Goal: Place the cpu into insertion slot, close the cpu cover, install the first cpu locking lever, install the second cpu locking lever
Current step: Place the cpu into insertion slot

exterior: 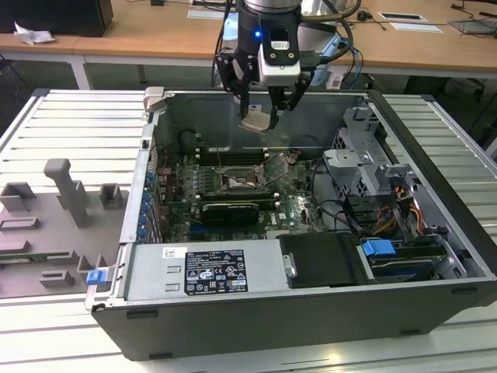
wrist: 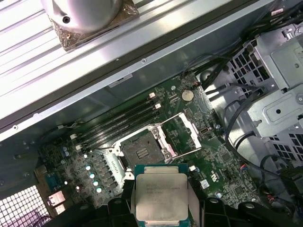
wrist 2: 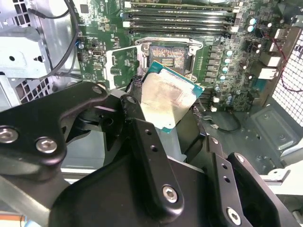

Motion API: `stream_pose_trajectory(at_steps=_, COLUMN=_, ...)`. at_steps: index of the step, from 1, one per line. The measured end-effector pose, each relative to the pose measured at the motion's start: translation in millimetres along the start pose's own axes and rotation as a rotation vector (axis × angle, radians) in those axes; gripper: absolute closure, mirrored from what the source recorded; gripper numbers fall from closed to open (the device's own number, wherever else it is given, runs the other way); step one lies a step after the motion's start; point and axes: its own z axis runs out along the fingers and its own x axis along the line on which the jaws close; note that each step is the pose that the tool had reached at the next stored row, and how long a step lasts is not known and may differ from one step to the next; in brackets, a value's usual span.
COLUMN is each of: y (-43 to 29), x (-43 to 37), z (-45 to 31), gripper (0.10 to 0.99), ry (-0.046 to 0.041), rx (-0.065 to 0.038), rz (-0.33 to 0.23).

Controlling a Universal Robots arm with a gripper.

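The tool [exterior: 262, 115] is gripping one cpu [wrist: 162, 196] by its edges and hovering above the single open insertion slot [wrist: 141, 150]. One cpu cover [wrist: 192, 131] is standing raised beside the slot.

Bright even room light; case [exterior: 194, 116] interior dimmer, shadowed.

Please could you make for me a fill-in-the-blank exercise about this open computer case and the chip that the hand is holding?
1. The hand holds the cpu, whose metal face is ____ in shape.
2. The insertion slot has ____ chip in it.
3. The cpu cover is ____, not closed.
4. The circuit board around the slot is ____ in colour.

Missing words: square; no; open; green.
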Motion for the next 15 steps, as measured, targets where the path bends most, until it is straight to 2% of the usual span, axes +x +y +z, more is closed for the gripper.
stream_pose_trajectory(at_steps=9, y=0.0, x=0.0, z=0.2, gripper=0.553, ry=-0.0042, rx=-0.001, rz=0.047)
stream_pose_trajectory(at_steps=15, y=-0.1, x=0.0, z=0.7, gripper=0.553, ry=-0.0098, rx=-0.002, rz=0.109)
